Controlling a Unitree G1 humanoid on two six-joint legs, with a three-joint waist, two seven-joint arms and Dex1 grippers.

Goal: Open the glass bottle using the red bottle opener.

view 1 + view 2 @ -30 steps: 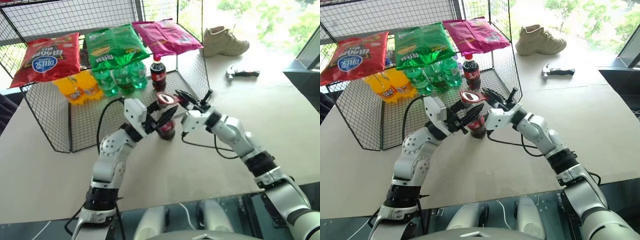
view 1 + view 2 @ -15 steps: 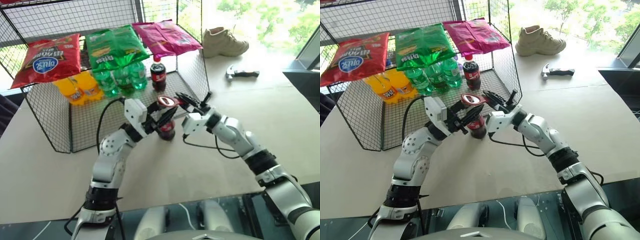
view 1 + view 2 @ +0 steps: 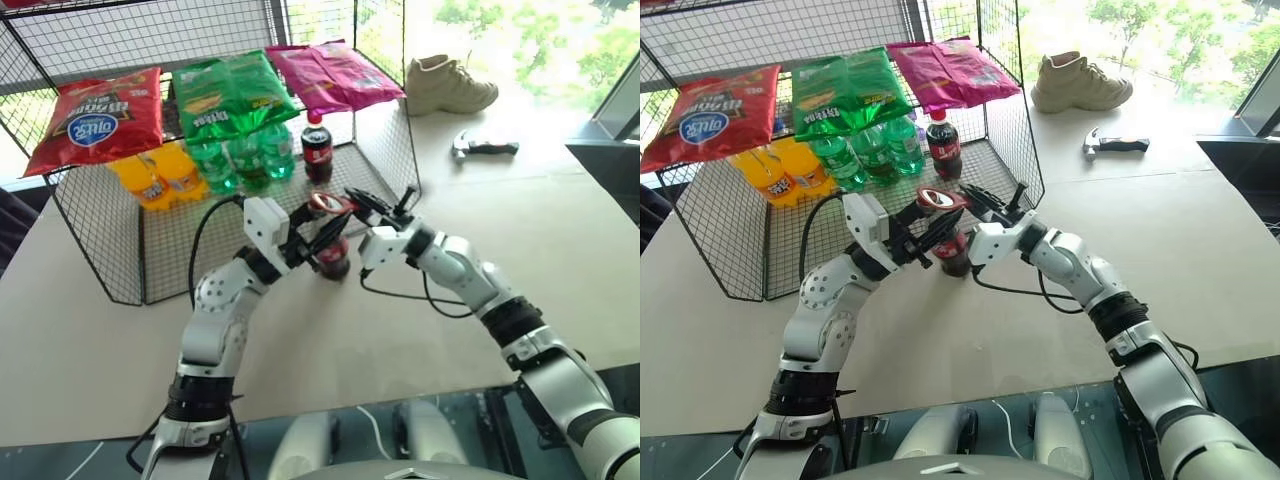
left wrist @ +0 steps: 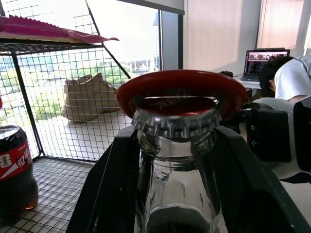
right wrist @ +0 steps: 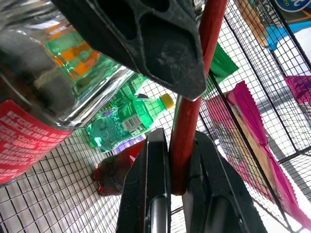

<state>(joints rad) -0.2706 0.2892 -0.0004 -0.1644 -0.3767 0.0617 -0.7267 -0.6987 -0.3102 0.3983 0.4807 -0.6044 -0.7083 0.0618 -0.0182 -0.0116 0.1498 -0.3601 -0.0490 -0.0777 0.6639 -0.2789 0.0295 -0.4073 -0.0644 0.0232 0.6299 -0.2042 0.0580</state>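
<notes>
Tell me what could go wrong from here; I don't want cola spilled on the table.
The left end effector grips the glass bottle only around its neck, so prying could tip it. The opener ring lies over the cap and may slip off. The right end effector pinches just the thin handle, which could twist.

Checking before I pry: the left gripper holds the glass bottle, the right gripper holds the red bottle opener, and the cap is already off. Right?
Not quite. The cap is on the glass bottle, with the red bottle opener ring seated over it, as the left wrist view shows. The left gripper does hold the bottle and the right gripper the opener.
</notes>
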